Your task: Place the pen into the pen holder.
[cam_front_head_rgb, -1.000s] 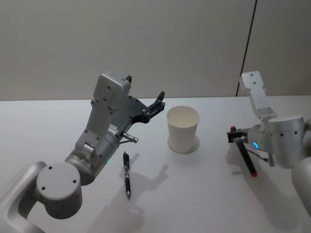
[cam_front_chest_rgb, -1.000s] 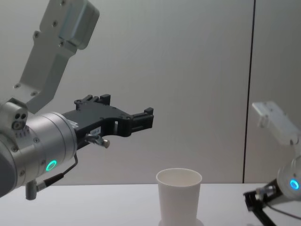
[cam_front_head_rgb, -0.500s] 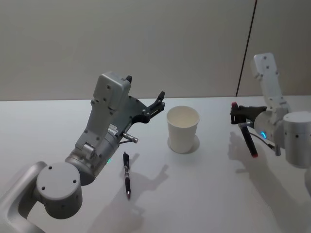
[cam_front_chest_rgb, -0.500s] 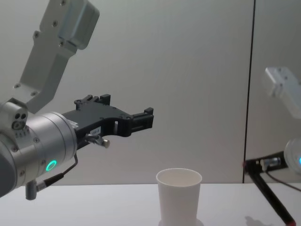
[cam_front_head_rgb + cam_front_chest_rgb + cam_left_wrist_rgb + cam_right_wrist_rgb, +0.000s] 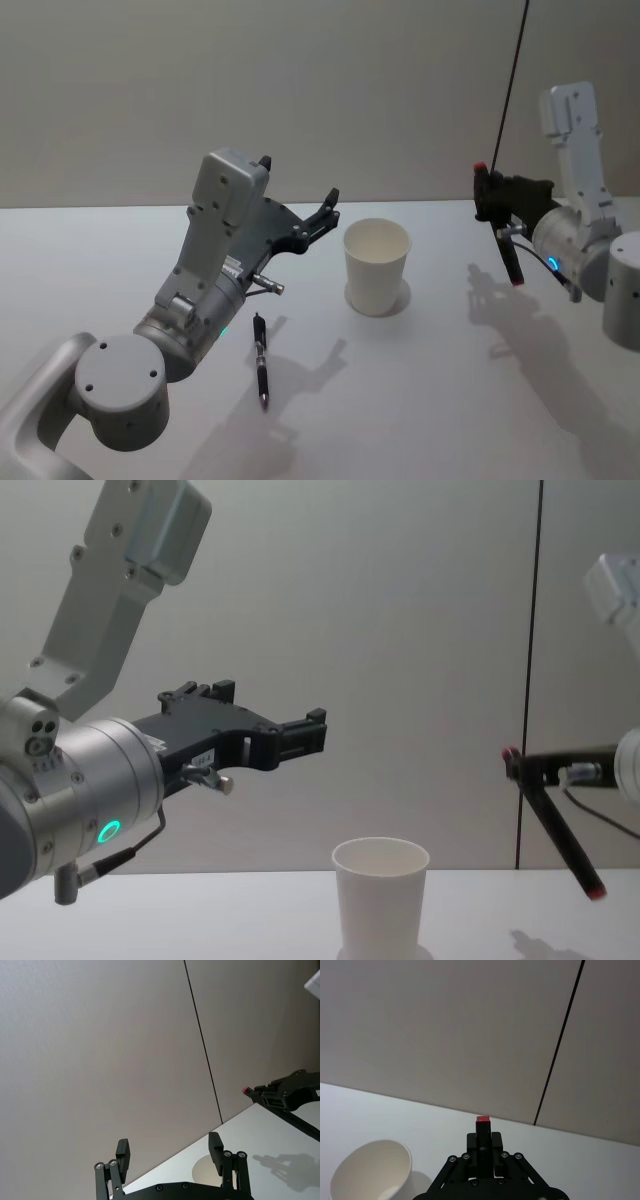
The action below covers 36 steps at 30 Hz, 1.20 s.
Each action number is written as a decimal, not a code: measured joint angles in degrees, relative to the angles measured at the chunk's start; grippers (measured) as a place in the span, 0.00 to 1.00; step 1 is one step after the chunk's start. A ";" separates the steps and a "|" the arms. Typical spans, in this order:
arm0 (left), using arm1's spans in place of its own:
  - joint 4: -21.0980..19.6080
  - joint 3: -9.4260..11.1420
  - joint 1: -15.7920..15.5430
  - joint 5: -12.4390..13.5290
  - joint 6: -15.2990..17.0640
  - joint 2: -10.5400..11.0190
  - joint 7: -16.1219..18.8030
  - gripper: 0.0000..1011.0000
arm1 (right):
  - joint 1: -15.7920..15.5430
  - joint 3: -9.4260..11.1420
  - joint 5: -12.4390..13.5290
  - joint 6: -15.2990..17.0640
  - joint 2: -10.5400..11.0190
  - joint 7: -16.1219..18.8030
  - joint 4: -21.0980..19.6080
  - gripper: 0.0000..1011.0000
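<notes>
Lying closest on the white table [image 5: 420,400] is a spare pen [image 5: 261,358], black, long axis running roughly front-to-back, off to the left-front of the paper cup [image 5: 377,265]. Left gripper [image 5: 169,1144] hangs above the table left of the cup, fingers spread wide, nothing in them. Right gripper [image 5: 492,197] is pinched on the red-tipped pen [image 5: 555,825] near its top end, up in the air right of the cup. That pen slants, lower tip pointing down and rightward.

Bright, even light — soft grey shadows on the table [image 5: 420,420].
</notes>
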 joint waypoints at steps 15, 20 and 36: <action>0.00 0.00 0.00 0.00 0.00 0.00 0.00 0.99 | -1.00 0.18 2.29 -17.14 0.35 4.35 0.82 0.16; 0.00 0.00 0.00 0.00 0.00 0.00 0.00 0.99 | -0.48 -0.08 3.56 -23.84 -0.06 6.52 3.10 0.16; 0.00 0.00 0.00 0.00 0.00 0.00 0.00 0.99 | 5.69 -1.57 9.68 -43.42 -3.10 17.27 18.08 0.16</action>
